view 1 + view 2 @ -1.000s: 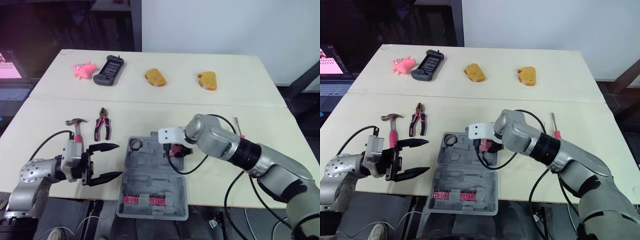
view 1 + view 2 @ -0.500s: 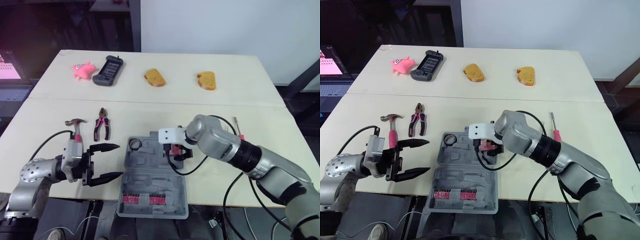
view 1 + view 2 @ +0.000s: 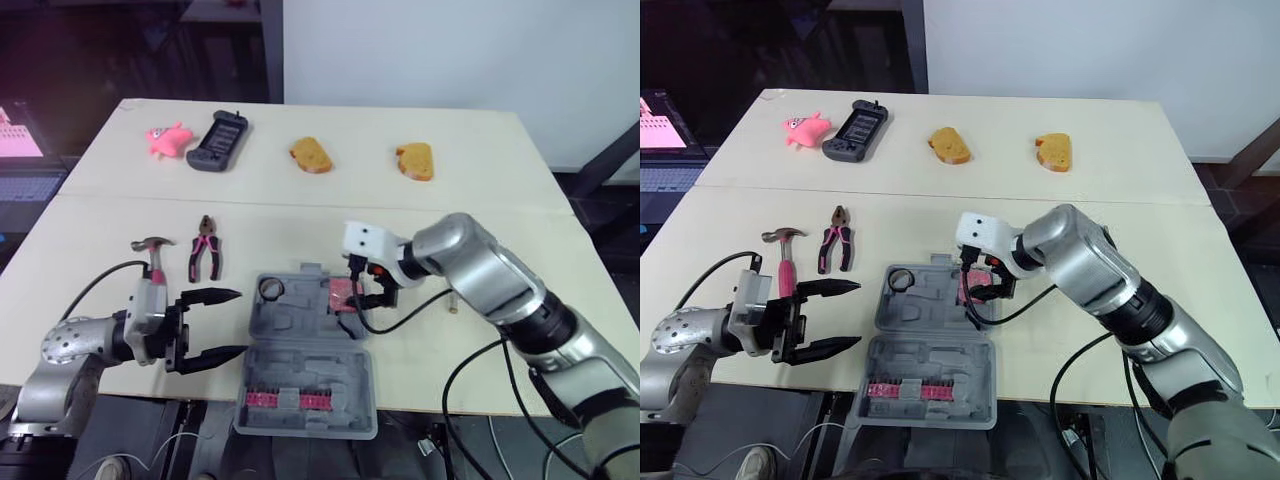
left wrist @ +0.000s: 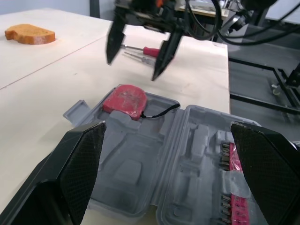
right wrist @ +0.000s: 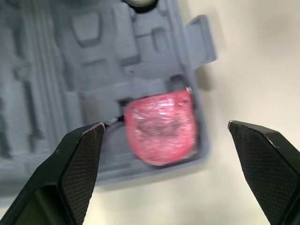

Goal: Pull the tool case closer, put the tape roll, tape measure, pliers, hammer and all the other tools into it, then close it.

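**Grey case part-filled; pliers and hammer lie nearest the left gripper**

Head views: the tool case [image 3: 300,340] is seen lying open at the 6 o'clock edge of the table [image 3: 300,200]. The tape roll [image 3: 269,289] is lodged at its 10 o'clock corner and the red tape measure [image 3: 343,295] at its 2 o'clock corner. The right gripper [image 3: 372,288] is held just above the tape measure, spread and empty. The pliers [image 3: 205,250] and hammer [image 3: 155,255] are laid side by side at 10 o'clock from the case, long axes running 12 to 6, handles toward 6. The left gripper [image 3: 240,321] is poised at 9 o'clock of the case, spread wide with nothing held, both tools at its 12 o'clock. It is judged the nearer arm for them. Its fingers point to 3 o'clock and would need turning across the handles.

Left wrist view: between the wide-set fingers [image 4: 79,168] the case is seen, the tape measure seated at its far end. A screwdriver [image 4: 150,49] is seen on the table beyond.

Right wrist view: the tape measure is shown in its recess against the case's end wall, apart from both spread fingers [image 5: 79,173].
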Tool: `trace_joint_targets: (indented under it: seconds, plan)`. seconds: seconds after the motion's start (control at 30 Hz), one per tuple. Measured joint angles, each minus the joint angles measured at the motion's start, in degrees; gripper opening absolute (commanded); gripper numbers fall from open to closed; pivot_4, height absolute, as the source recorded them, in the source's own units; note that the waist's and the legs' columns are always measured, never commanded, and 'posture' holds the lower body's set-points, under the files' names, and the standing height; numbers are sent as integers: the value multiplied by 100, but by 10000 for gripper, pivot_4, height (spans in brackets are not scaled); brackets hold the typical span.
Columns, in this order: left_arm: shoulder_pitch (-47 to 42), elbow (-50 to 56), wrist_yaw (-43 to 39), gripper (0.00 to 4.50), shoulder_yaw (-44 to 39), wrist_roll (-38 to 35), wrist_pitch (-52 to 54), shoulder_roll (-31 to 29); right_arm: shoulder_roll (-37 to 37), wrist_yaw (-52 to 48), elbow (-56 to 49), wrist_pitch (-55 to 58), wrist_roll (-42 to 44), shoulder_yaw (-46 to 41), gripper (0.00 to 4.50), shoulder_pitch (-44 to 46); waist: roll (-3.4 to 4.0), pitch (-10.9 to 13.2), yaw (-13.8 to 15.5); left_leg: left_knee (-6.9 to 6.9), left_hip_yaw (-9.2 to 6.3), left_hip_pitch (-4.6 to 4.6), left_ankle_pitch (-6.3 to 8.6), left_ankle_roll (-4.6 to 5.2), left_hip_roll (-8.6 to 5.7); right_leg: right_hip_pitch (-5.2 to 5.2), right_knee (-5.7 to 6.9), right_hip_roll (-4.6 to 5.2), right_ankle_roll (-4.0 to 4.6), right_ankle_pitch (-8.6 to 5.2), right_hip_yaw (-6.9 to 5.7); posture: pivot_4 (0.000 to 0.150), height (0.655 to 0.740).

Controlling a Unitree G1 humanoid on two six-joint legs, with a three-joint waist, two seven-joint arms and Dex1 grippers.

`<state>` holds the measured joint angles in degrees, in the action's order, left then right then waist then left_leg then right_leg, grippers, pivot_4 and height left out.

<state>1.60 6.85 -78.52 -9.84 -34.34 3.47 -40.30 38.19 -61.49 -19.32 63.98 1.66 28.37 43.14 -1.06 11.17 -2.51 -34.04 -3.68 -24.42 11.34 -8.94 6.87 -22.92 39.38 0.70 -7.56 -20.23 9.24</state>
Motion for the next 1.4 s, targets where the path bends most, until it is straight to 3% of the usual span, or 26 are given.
trace_joint_targets:
  seconds: [0.17,0.5,0.73,1.03,1.4]
  plan:
    - [-42,-4,3,45000,9,4,6,1,-306,563,-279,-524,309,-768,23274,-929,-1,-1,-13,-4,-1,1,0,0,0,4,0,-1,0,0,0,1500,7395]
    - [-88,-9,9,45000,9,3,78,0,-529,1408,-34,-2902,390,-1355,23274,-2314,-2,-1,-13,-9,-1,5,0,0,0,14,-2,-1,0,0,0,1500,7395]
    - [-99,-9,6,45000,1,3,99,0,-1129,1956,643,-4319,427,-1653,23274,-2919,-3,-1,-8,-10,-3,7,-1,-1,0,20,-3,-2,0,0,0,1500,7395]
    - [-19,-17,-11,45000,-14,2,101,-1,-1281,2212,1442,-4472,362,-1754,23274,-3052,-3,-1,-9,-10,-2,25,-1,-2,0,37,-3,-2,2,-1,1,1500,7395]
    - [-17,-17,-6,45000,-16,2,115,-15,-1280,2287,1448,-4319,180,-1514,23274,-3005,-8,-5,-11,-10,-2,61,-1,-2,0,71,-3,-2,5,-3,2,1500,7395]
